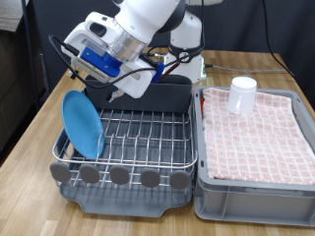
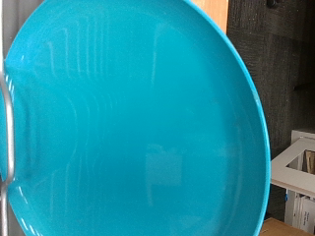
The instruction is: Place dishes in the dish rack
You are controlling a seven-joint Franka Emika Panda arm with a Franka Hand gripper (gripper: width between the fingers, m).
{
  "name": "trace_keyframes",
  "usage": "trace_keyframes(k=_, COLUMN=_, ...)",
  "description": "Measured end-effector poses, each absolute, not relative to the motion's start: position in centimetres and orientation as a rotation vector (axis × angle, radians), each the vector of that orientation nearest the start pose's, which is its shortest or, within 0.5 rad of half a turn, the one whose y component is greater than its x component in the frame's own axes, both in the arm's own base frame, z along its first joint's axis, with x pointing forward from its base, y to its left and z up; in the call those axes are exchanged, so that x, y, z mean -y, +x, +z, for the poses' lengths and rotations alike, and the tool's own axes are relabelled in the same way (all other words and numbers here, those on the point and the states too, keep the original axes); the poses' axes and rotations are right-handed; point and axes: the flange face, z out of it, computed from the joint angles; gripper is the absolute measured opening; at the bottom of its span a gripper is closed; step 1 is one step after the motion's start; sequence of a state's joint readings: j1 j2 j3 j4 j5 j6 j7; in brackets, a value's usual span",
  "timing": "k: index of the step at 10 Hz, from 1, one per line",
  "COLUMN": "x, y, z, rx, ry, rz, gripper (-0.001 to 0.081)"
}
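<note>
Light wooden table [image 1: 39, 123], dark wall panels [image 1: 246, 29] behind, dim floor at the exterior view's left.

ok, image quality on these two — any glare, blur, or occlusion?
Exterior view: evenly lit, slightly soft; plate standing in the dish rack, gripper just above, cup on the checked cloth. Wrist view: the plate fills nearly the whole frame, faint streaky reflections, background blurred.

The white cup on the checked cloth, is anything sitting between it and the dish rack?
Only the bin's grey wall beside the dish rack. The white cup stands alone on the checked cloth; the rack's wires hold just the blue plate.
</note>
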State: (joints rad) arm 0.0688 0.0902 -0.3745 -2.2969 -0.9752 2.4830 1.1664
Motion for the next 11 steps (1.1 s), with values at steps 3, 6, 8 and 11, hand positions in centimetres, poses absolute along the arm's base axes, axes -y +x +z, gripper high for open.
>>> trace_keyframes(k=3, x=15.46, y=50.75, z=32.1, rx=0.874, ry=2.396, rz=0.457, gripper=0.0802)
trace_keyframes(k=6, x=15.27, y=50.82, z=32.11, rx=0.883, ry=2.4, rz=0.457, gripper=0.0802)
trace_keyframes(k=8, x=15.2, y=50.84, z=32.11, rx=0.886, ry=2.402, rz=0.457, gripper=0.0802)
trace_keyframes(k=11, x=15.11, y=50.87, z=32.12, rx=0.924, ry=2.41, rz=0.444, gripper=0.0802)
